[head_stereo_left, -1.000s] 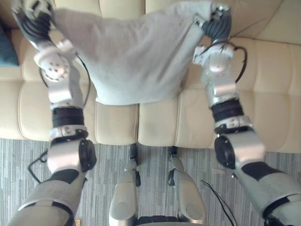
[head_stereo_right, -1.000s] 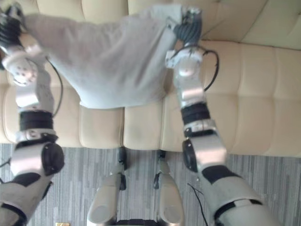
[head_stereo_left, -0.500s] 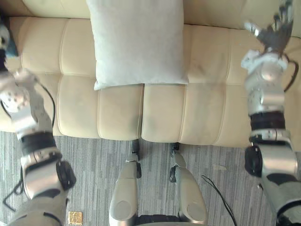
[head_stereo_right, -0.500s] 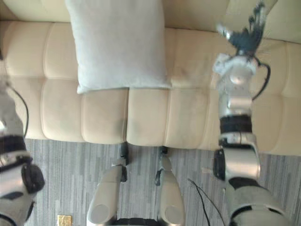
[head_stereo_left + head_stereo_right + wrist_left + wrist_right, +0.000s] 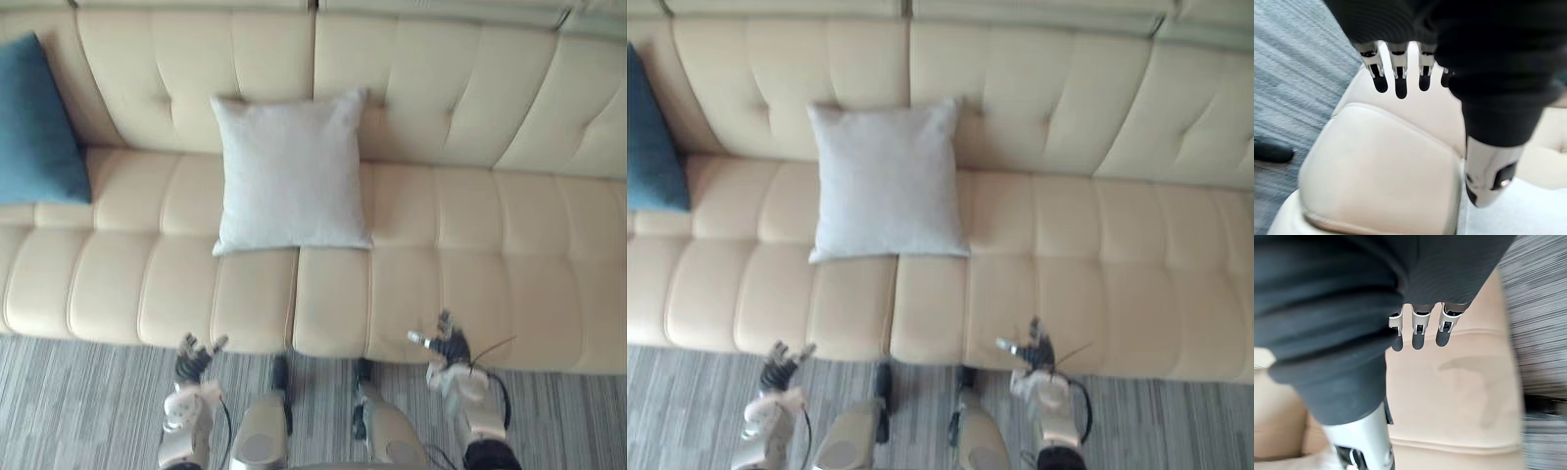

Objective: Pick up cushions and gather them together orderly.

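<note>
A pale grey cushion [image 5: 291, 174] stands upright against the backrest in the middle of the cream sofa [image 5: 441, 225]. A teal cushion [image 5: 34, 122] leans at the sofa's far left end. My left hand [image 5: 192, 358] hangs low by the sofa's front edge, fingers relaxed and empty, as in the left wrist view [image 5: 1398, 73]. My right hand [image 5: 447, 347] is low at the front edge too, open and holding nothing, seen also in the right wrist view [image 5: 1420, 330].
Grey striped carpet [image 5: 69, 392] runs along the sofa's front. The sofa seat to the right of the grey cushion [image 5: 1097, 235] is bare.
Both hands let go of the grey cushion, which now stands against the backrest. Both arms dropped down to the sofa's front edge. The camera has pulled back, bringing the teal cushion into sight.
</note>
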{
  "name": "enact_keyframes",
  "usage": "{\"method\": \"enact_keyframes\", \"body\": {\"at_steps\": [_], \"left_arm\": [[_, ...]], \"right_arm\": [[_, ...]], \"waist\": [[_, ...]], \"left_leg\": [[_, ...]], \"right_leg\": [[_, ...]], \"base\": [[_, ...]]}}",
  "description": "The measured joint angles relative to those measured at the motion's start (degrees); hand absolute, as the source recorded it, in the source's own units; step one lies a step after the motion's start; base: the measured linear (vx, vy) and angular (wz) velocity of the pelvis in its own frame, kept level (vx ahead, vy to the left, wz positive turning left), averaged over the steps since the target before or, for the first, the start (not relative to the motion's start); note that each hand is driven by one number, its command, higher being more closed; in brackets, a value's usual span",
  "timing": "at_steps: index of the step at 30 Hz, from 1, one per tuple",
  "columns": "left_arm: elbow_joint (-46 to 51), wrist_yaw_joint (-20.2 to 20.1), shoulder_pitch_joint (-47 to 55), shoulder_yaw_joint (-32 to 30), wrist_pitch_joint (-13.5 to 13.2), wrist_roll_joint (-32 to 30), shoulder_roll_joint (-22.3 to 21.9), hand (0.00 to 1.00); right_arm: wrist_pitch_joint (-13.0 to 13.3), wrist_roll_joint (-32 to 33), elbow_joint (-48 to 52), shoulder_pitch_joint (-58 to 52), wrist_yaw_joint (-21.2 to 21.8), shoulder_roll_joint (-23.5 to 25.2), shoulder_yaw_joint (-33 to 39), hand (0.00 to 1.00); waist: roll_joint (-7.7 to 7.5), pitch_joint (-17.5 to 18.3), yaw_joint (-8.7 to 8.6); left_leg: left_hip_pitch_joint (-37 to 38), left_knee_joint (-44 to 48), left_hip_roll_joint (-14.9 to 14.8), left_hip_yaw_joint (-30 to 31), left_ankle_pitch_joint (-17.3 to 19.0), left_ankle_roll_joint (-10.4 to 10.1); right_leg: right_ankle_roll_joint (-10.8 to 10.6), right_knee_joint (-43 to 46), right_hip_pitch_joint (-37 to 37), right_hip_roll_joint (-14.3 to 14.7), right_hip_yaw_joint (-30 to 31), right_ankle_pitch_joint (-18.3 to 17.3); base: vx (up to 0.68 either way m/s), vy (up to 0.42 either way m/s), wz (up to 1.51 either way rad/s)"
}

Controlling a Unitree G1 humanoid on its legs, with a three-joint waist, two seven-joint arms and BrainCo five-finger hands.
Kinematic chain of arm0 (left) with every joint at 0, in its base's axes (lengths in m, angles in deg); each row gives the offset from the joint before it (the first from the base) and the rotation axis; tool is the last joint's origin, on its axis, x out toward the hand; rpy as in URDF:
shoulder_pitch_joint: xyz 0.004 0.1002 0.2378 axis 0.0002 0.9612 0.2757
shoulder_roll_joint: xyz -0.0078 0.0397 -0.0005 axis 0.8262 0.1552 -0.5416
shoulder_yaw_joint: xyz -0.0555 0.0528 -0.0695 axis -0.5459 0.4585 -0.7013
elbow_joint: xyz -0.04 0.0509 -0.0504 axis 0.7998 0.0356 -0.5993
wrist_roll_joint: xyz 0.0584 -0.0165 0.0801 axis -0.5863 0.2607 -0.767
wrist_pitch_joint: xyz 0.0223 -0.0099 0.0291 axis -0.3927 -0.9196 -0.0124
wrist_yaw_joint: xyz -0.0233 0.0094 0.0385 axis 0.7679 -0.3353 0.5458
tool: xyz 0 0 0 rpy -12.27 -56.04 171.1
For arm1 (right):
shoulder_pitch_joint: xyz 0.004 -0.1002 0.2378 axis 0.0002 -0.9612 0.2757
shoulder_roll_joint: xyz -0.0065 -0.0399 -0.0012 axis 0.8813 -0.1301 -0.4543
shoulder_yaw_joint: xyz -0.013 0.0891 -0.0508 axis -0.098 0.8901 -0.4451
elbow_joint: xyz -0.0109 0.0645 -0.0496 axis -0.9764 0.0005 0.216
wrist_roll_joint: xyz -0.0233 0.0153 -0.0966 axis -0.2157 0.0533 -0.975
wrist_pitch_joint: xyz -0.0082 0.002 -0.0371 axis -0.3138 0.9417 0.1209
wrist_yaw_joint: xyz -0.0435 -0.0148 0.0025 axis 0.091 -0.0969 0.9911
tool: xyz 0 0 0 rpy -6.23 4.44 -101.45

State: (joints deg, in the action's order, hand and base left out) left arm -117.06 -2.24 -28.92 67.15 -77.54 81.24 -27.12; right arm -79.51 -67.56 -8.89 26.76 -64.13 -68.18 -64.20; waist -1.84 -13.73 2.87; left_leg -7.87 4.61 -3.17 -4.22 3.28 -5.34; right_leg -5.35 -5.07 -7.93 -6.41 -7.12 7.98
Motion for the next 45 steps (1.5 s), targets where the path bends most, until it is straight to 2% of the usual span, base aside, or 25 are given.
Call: {"method": "enact_keyframes", "body": {"at_steps": [1, 6, 13, 14, 15, 25, 28, 33, 35, 36, 37, 38, 39, 40, 41, 42, 43, 44, 45], "left_arm": [[-4.9, -0.5, -0.1, 0.0, 0.0, -1.4, -0.1, 0.0], [-13.9, -0.7, -0.1, 0.0, 0.0, -4.5, -0.5, 0.0], [-17.6, -0.6, -0.3, 1.0, 0.1, -8.9, -0.3, 0.0], [-17.9, -0.5, -0.3, 1.1, 0.1, -9.3, -0.3, 0.0], [-22.2, -0.3, -1.3, 3.8, 1.1, -11.1, 0.6, 0.0], [-22.3, -0.3, -0.7, 3.7, 1.1, -10.9, 0.5, 0.0], [-22.3, -0.3, -0.5, 3.4, 1.0, -10.1, 0.5, 0.0], [-22.1, -0.3, -0.1, 1.6, 1.0, -7.3, 0.5, 0.0], [-21.9, -0.3, -0.2, 0.4, 0.9, -6.8, 0.6, 0.0], [-21.9, -0.2, -0.5, 0.2, 1.1, -6.6, 0.7, 0.0], [-21.7, -0.2, -0.4, 0.4, 1.1, -6.4, 0.4, 0.0], [-21.6, -0.2, -0.5, 0.4, 1.1, -6.3, 0.5, 0.0], [-21.5, -0.3, -0.6, 0.2, 1.2, -6.3, 0.7, 0.0], [-21.2, -0.3, -0.7, -0.5, 1.2, -5.7, 1.2, 0.0], [-20.8, -0.2, -0.8, -0.9, 1.1, -5.3, 1.1, 0.0], [-20.5, -0.2, -2.1, -1.7, 1.2, -5.2, 1.5, 0.0], [-20.6, -0.3, -2.5, -1.8, 1.3, -5.2, 1.0, 0.0], [-20.7, -0.3, -2.2, -1.9, 1.4, -5.2, -0.6, 0.0], [-20.5, -0.3, -2.6, -2.0, 1.0, -5.1, -0.7, 0.0]], "right_arm": [[0.0, -0.9, -5.2, -0.1, 0.9, 0.1, -0.7, 0.0], [0.0, -1.0, -17.4, 0.2, 1.8, 1.2, -1.0, 0.0], [-1.4, -2.2, -23.6, 0.1, 1.8, 1.4, -0.3, 0.0], [-1.5, -2.4, -23.9, 0.2, 1.8, 1.4, 0.2, 0.0], [-2.2, -3.0, -27.3, 1.5, 1.7, 1.6, 4.1, 0.0], [-2.1, -3.2, -27.3, 0.8, 1.6, 1.7, 4.1, 0.0], [-2.1, -4.6, -27.1, 0.8, 1.2, 1.7, 3.6, 0.0], [-2.1, -7.5, -26.9, 3.0, 0.5, 1.6, -0.4, 0.0], [-2.2, -7.9, -26.8, 4.4, 0.5, 1.7, -1.7, 0.0], [-2.2, -8.0, -26.8, 4.9, 0.5, 1.6, -1.8, 0.0], [-2.5, -8.0, -26.8, 5.9, 0.5, 1.3, -2.5, 0.0], [-2.6, -8.0, -26.8, 6.6, 0.7, 1.4, -3.1, 0.0], [-2.7, -8.0, -27.0, 6.6, 0.7, 1.5, -3.2, 0.0], [-3.0, -8.1, -27.4, 6.6, 0.6, 1.7, -3.5, 0.0], [-2.9, -8.1, -27.4, 7.0, 0.6, 1.7, -3.9, 0.0], [-2.4, -8.3, -27.3, 8.3, 0.6, 1.7, -4.1, 0.0], [-2.1, -8.7, -27.2, 8.8, 0.5, 1.5, -4.7, 0.0], [-2.0, -9.3, -27.4, 9.6, 0.2, -0.3, -4.7, 0.0], [-2.0, -9.5, -27.6, 11.0, -0.1, -0.2, -4.7, 0.0]], "waist": [[-0.05, 1.6, -0.11], [-0.18, 4.6, -0.23], [-0.34, 7.0, -0.36], [-0.31, 7.2, -0.61], [-0.33, 10.3, -2.54], [-0.06, 10.1, -2.69], [0.2, 9.9, -2.67], [0.02, 8.5, -2.5], [-0.91, 7.6, -2.5], [-0.72, 7.6, -2.61], [1.55, 7.4, -2.65], [1.16, 7.1, -2.89], [1.28, 6.5, -2.84], [-0.57, 6.8, -2.62], [-1.51, 6.9, -2.47], [-2.66, 6.1, -2.4], [-1.65, 5.5, -2.01], [2.81, 6.8, -0.89], [1.84, 5.9, 0.29]], "left_leg": [[1.4, -1.0, 0.1, -0.1, 0.0, 0.0], [6.1, -4.0, 0.6, -0.2, -0.3, 0.4], [9.7, -6.0, 1.6, 0.0, -0.8, 1.1], [10.5, -6.6, 1.8, 0.1, -0.9, 1.3], [14.2, -10.4, 3.2, 0.1, -2.5, 2.2], [16.4, -10.4, 2.9, -0.4, -2.2, 2.1], [18.0, -10.4, 2.6, -2.3, -1.9, 2.1], [19.9, -8.9, 2.4, -9.7, -0.5, 2.0], [18.2, -6.6, 2.5, -13.9, 0.8, 2.4], [16.6, -4.9, 2.1, -15.9, 1.1, 3.0], [14.5, -3.4, -0.2, -18.1, 1.3, 3.5], [13.6, -2.5, -1.3, -18.9, 1.2, 3.5], [13.2, -1.6, -1.7, -19.0, 1.2, 3.5], [12.5, 0.7, -1.3, -18.5, 1.2, 3.5], [11.4, 2.7, -1.2, -18.5, 1.3, 3.5], [9.5, 6.7, -1.5, -18.3, 1.9, 2.9], [7.6, 7.7, -1.9, -16.5, 3.3, 1.5], [6.8, 3.9, -1.7, -12.4, 1.9, 3.2], [7.3, 2.9, -1.2, -13.7, 0.0, 3.6]], "right_leg": [[-0.2, 0.0, 0.9, -0.1, 0.1, -0.4], [-0.3, 0.0, 4.2, -0.4, -0.1, -1.5], [-0.7, 0.0, 7.1, -1.2, -0.5, -2.1], [-0.5, 0.0, 7.6, -1.4, -0.7, -2.3], [-0.9, 0.0, 9.9, -2.6, -2.0, -3.6], [-0.9, 0.0, 12.0, -2.5, -1.7, -3.6], [-0.8, 0.7, 12.2, -2.3, -0.1, -3.7], [-0.5, 4.9, 8.6, -1.5, 6.4, -3.9], [0.4, 6.0, 5.6, -2.4, 5.2, -4.8], [1.4, 5.9, 4.8, -2.9, 2.5, -6.2], [3.1, 12.1, 1.6, -3.4, -2.6, -8.2], [4.4, 22.1, -0.6, -4.8, -6.5, -10.8], [4.0, 30.7, -0.5, -6.5, -9.0, -13.8], [1.9, 39.4, 1.9, -9.8, -9.9, -17.8], [0.9, 41.7, 2.5, -11.2, -9.7, -18.7], [-0.3, 41.5, 1.8, -10.7, -9.5, -18.3], [-1.2, 39.6, 2.4, -8.7, -9.1, -17.6], [-2.0, 31.5, 6.5, -4.2, -5.2, -18.5], [-1.2, 38.9, 6.0, -5.4, -3.4, -20.7]], "base": [[0.11, 0.012, -0.02], [0.06, 0.011, 0.01], [0.02, 0.011, 0.02], [0.0, 0.0, 0.0], [0.0, 0.0, 0.0], [-0.01, -0.002, -0.01], [-0.07, -0.013, -0.3], [-0.1, 0.013, -0.72], [-0.14, 0.034, -1.01], [-0.15, 0.018, -1.06], [-0.11, -0.007, -0.8], [-0.07, -0.04, -0.53], [0.01, -0.093, -0.1], [0.05, -0.126, 0.05], [0.02, -0.2, 0.05], [-0.11, -0.197, -0.03], [-0.21, -0.122, -0.15], [-0.21, -0.016, -0.42], [-0.12, -0.053, -0.34]]}}
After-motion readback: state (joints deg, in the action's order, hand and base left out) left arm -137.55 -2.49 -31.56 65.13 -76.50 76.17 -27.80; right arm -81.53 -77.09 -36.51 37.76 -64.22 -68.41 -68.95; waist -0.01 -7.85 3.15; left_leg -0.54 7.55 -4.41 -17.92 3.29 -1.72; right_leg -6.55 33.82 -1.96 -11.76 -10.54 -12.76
